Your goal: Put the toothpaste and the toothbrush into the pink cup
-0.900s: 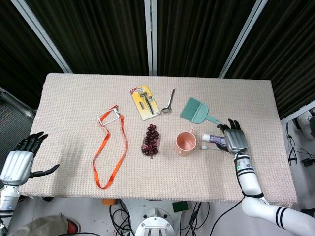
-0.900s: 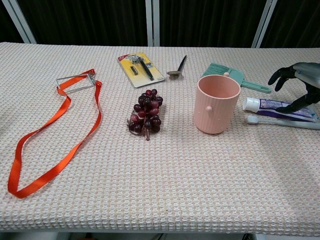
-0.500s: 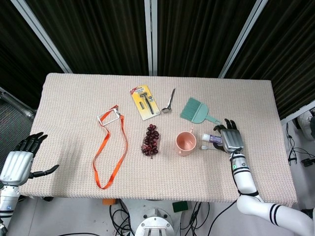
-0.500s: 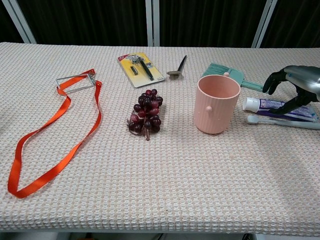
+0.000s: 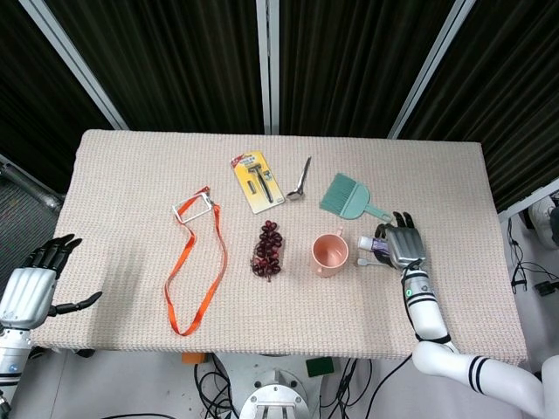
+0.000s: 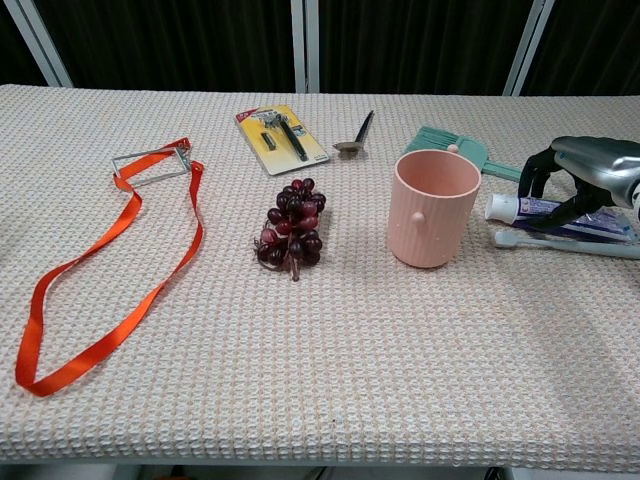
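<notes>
Left robot hand (image 5: pixel 31 284): At the near left corner, off the desk's edge, I see it hanging with fingers spread apart, holding nothing.

Desk (image 6: pixel 330 400): A beige woven cloth covers it, and the things in play lie across both the far and near halves.

Ribbon (image 6: pixel 110 280): An orange loop trails toward me at left, with a metal clip at its far end.

Grapes (image 6: pixel 292 228): A dark red bunch lies mid-desk, left of the cup and apart from it.

Cup (image 6: pixel 430 207): Pink, upright, mouth open and nothing showing inside from my head view.

Toothbrush (image 6: pixel 560 243): It lies flat just right of the cup, head pointing at the cup, on the near side of the toothpaste.

Toothpaste (image 6: pixel 545 212): The tube lies flat beside the toothbrush, white cap toward the cup, not touching the cup.

Right robot hand (image 6: pixel 585 175): It is at the tube's right part, palm down, fingers curved. I cannot tell from either view whether the fingertips touch the tube, or whether it grips it.

Brush (image 5: pixel 347 196): A green hand brush lies behind the cup.

Spoon (image 5: pixel 300 181): Metal, lying further back, left of the brush.

Razor pack (image 5: pixel 257 181): A yellow card lies at the far centre, left of the spoon.
</notes>
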`<state>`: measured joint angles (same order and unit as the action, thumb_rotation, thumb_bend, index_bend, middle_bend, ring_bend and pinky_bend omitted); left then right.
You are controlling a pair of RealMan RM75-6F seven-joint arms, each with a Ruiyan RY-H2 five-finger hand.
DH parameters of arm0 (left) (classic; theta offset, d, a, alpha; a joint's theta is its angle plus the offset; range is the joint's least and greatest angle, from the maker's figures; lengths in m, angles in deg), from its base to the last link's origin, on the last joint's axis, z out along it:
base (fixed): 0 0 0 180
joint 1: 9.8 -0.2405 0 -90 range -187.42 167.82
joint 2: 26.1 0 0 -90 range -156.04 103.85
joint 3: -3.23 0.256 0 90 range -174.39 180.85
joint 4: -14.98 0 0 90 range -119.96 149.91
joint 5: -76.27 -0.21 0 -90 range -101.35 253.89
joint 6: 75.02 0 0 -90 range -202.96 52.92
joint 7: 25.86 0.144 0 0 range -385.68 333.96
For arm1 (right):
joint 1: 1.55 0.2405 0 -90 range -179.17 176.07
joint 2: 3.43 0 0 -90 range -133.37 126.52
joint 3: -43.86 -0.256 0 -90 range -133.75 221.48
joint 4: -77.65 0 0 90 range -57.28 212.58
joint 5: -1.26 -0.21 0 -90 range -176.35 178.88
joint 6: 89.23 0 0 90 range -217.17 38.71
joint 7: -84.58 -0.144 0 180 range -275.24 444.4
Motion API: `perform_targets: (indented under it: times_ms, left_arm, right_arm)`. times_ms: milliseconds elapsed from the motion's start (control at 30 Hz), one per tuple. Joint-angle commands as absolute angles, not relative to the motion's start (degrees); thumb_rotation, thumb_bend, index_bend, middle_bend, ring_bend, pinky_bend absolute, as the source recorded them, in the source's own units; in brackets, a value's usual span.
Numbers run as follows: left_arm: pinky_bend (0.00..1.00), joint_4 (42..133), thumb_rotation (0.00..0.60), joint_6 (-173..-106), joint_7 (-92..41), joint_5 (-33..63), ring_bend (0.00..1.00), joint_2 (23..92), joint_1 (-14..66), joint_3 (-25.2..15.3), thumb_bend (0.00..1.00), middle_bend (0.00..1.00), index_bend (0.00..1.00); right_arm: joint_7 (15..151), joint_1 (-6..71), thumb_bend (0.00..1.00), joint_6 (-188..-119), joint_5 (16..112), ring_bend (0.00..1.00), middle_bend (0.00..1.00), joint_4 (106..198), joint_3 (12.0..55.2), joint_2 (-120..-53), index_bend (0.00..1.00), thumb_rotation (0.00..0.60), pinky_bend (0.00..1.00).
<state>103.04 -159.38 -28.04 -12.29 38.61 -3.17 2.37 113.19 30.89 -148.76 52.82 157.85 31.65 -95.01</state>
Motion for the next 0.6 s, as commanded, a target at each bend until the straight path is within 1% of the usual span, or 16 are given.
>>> perform_targets:
  times_ms: [33, 100, 167, 267, 367, 600]
  left_arm:
    - [0.21, 102.99, 0.266, -159.35, -28.14, -12.29, 0.10, 38.61, -3.17, 2.38, 0.08, 0.09, 0.12]
    - [0.21, 102.94, 0.265, -159.35, -28.23, -12.28, 0.10, 38.63, -3.19, 2.41, 0.08, 0.09, 0.12]
    - [0.21, 102.90, 0.267, -159.39, -28.29, -12.27, 0.10, 38.63, -3.25, 2.43, 0.08, 0.09, 0.12]
    - [0.21, 102.91, 0.264, -159.54, -28.31, -12.23, 0.10, 38.55, -3.36, 2.44, 0.08, 0.09, 0.12]
    - [0.21, 102.99, 0.266, -159.71, -28.27, -12.31, 0.10, 38.42, -3.44, 2.45, 0.08, 0.09, 0.12]
    - [0.21, 103.40, 0.268, -159.61, -27.90, -12.32, 0.10, 38.21, -3.35, 2.38, 0.08, 0.09, 0.12]
  right_arm:
    - [113.85, 31.27, 0.67, -148.17, 52.19, 0.12, 0.49, 157.88, 31.93, -94.99, 0.57, 0.600, 0.00]
    - [114.77, 31.62, 0.71, -147.98, 51.70, 0.14, 0.50, 157.89, 32.19, -94.92, 0.59, 0.600, 0.00]
    - [114.82, 31.68, 0.73, -148.24, 51.45, 0.14, 0.51, 158.04, 32.12, -94.95, 0.61, 0.600, 0.00]
    - [113.33, 31.30, 0.74, -149.49, 52.36, 0.14, 0.52, 158.86, 31.72, -94.46, 0.64, 0.600, 0.00]
    - [109.29, 30.04, 0.75, -152.16, 55.36, 0.14, 0.54, 160.89, 30.75, -92.75, 0.65, 0.600, 0.00]
    - [92.65, 25.45, 0.77, -161.43, 64.44, 0.15, 0.56, 169.61, 25.12, -85.89, 0.68, 0.600, 0.00]
